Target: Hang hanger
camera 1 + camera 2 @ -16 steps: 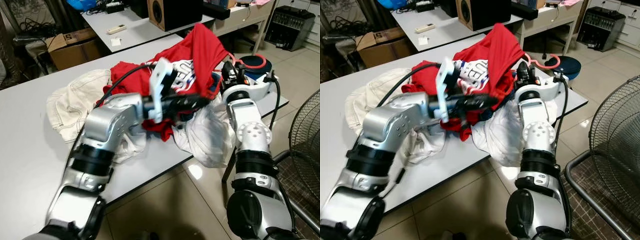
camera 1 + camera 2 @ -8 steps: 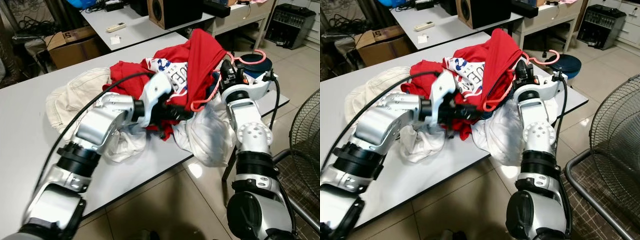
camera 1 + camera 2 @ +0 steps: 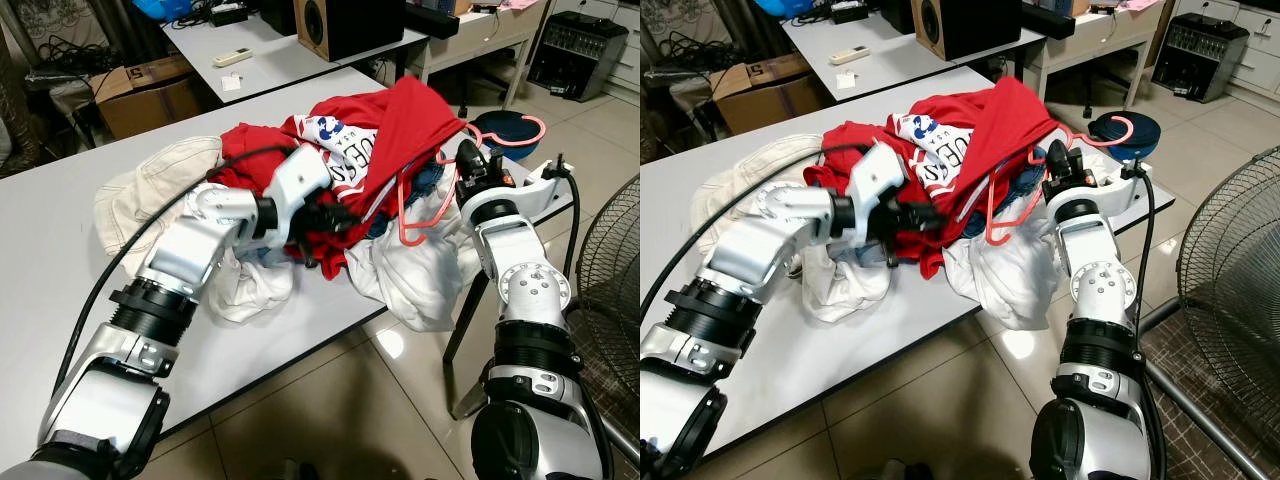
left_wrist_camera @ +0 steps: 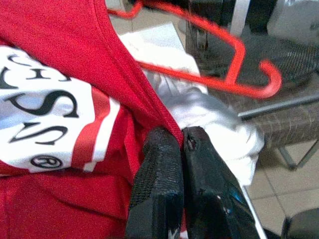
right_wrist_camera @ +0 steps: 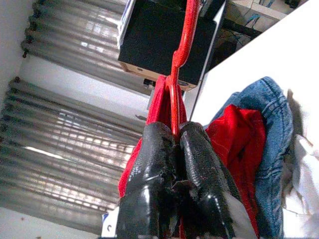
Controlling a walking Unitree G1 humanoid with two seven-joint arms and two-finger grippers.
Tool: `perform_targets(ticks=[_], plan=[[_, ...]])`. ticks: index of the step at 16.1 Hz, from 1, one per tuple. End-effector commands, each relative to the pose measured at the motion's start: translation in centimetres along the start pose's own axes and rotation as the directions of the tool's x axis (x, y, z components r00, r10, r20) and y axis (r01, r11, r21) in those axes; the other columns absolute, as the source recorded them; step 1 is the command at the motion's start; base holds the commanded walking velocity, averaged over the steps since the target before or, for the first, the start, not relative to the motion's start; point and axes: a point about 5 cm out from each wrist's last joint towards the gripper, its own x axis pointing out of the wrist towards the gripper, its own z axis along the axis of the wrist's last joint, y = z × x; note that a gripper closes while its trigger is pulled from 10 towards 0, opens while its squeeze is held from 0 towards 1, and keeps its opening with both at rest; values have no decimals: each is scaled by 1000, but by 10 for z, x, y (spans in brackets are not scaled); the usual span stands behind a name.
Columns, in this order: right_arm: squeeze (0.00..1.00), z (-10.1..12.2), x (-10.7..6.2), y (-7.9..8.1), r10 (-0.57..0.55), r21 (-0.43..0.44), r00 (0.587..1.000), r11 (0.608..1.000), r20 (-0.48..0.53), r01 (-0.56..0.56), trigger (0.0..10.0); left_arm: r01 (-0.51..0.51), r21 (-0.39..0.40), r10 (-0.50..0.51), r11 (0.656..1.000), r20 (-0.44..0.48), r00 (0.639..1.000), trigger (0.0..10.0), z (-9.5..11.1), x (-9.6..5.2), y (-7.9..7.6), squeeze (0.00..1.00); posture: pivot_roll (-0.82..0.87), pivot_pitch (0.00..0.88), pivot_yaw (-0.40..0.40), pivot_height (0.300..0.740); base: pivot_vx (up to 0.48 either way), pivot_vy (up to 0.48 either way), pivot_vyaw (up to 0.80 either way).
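Right hand [image 5: 172, 144] is pinching the red hanger [image 3: 425, 215] at the worktop's [image 3: 60, 300] right edge, hook poking out over open floor [image 3: 350, 400]. Left hand [image 4: 180, 144] is pressed together on the red shirt's [image 3: 400, 120] hem, mid-pile. White clothes [image 3: 420, 275] droop over the near edge; a fan [image 3: 610, 260] crowds the right.

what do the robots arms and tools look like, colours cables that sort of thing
Both arms are silver metal segments with black ribbed joint rings. A black cable loops along the left arm, and another runs by the right arm, which has a round hub dotted with small screws. The left tool and right tool each have two long black fingers; both pairs are textured, with glossy parts.
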Motion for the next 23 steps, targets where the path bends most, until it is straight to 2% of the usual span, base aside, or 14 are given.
perform_targets(ticks=[1, 4, 6, 11, 12, 13, 14, 15, 16, 17, 19, 21, 22, 23], plan=[[0, 7, 1, 8, 22, -17, 999, 1000, 47, -21, 10000, 55, -38, -51, 998, 82, 995, 0, 13, -4, -3, 0, -42, 0, 124, 740, 0, 0, 0], [0, 4, 7, 13, 29, -18, 998, 999, 47, -28, 10000, 157, -76, -141, 985, 178, 974, 0, 27, 4, -16, 0, -41, 0, 123, 740, 0, 0, 0], [0, -8, 20, 24, 46, -24, 999, 999, 25, -46, 10000, 208, -115, -179, 971, 222, 958, 0, 32, 17, -31, 0, -40, 0, 115, 740, 0, 0, 0], [0, -15, 27, 28, 47, -39, 999, 998, 9, -47, 10000, 210, -130, -178, 969, 225, 958, 0, 32, 19, -34, 0, -30, 0, 100, 740, 0, 0, 0], [0, -25, 33, 32, 49, -34, 999, 998, -19, -49, 10000, 196, -158, -149, 968, 267, 952, 0, 38, 20, -33, 0, 10, 0, 52, 740, 0, 0, 0], [0, -41, 39, 38, 48, -22, 997, 999, -54, -49, 10000, 183, -229, -96, 956, 345, 934, 0, 52, 23, -32, 0, 19, 0, 43, 740, 0, 0, 0], [0, -46, 41, 38, 40, -8, 998, 999, -56, -41, 10000, 211, -267, -94, 940, 392, 915, 0, 62, 26, -34, 0, 23, 0, 43, 740, 0, 0, 0], [0, -47, 41, 38, 38, -4, 998, 999, -54, -38, 10000, 224, -271, -100, 936, 404, 909, 0, 65, 26, -35, 0, 22, 0, 44, 740, 0, 0, 0], [0, -48, 42, 37, 27, 13, 999, 1000, -30, -27, 10000, 269, -309, -115, 912, 438, 892, 0, 74, 32, -41, 0, 19, 0, 52, 740, 0, 0, 0], [0, -48, 43, 37, 22, 21, 1000, 1000, -20, -22, 10000, 283, -319, -120, 905, 445, 887, 0, 76, 33, -43, 0, 19, 0, 55, 740, 0, 0, 0], [0, -48, 46, 37, 11, 39, 1000, 999, 13, -11, 10000, 321, -385, -122, 866, 460, 880, 0, 83, 42, -50, 0, 15, 0, 66, 740, 0, 0, 0], [0, -52, 46, 37, 7, 39, 1000, 999, 16, -8, 10000, 318, -436, -82, 842, 479, 874, 0, 88, 46, -48, 0, 10, 0, 75, 740, 0, 0, 0], [0, -57, 44, 36, 8, 33, 1000, 999, -3, -8, 10000, 262, -480, 3, 837, 483, 876, 0, 92, 47, -38, 0, 8, 0, 78, 740, 0, 0, 0], [0, -63, 41, 36, 23, 18, 999, 1000, -40, -22, 10000, 159, -511, 114, 845, 461, 880, 0, 92, 46, -23, 0, 7, 0, 79, 740, 0, 0, 0]])
